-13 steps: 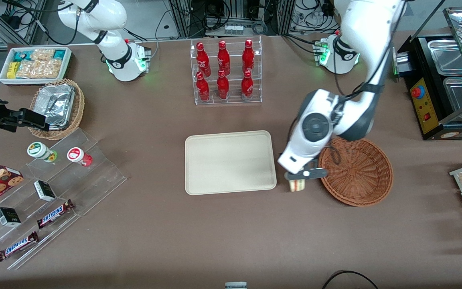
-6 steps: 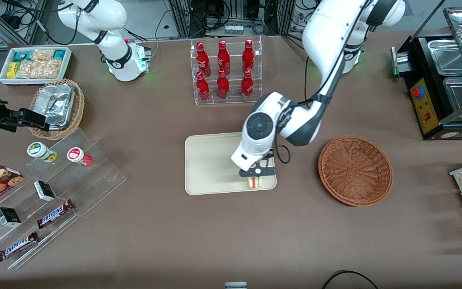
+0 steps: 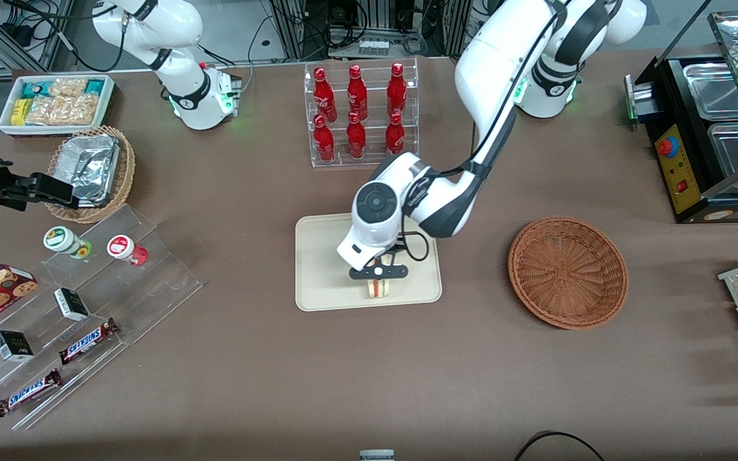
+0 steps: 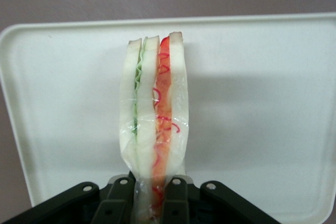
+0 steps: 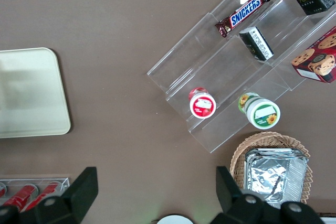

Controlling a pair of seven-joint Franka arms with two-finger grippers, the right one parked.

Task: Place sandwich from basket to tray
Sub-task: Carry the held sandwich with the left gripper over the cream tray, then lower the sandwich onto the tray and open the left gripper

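Note:
My left gripper [image 3: 378, 274] hangs over the cream-beige tray [image 3: 324, 256], shut on the sandwich [image 3: 378, 289]. The wedge sits just above the tray's part nearest the front camera. The left wrist view shows the sandwich [image 4: 154, 114] standing on edge, pale bread with green and red-orange filling, pinched between the two black fingers [image 4: 118, 198] of the gripper [image 4: 148, 195], with the tray [image 4: 262, 103] under it. The reddish-brown wicker basket [image 3: 567, 272] lies beside the tray toward the working arm's end, with nothing in it.
A clear rack of red bottles [image 3: 359, 115] stands farther from the front camera than the tray. Acrylic steps with snack bars and jars [image 3: 81, 288] and a tan basket with a foil container [image 3: 91, 171] lie toward the parked arm's end. A black food warmer [image 3: 708, 128] stands at the working arm's end.
The gripper carried the sandwich from beside the basket over the tray's edge and on toward the tray's middle. It stayed shut on the sandwich throughout.

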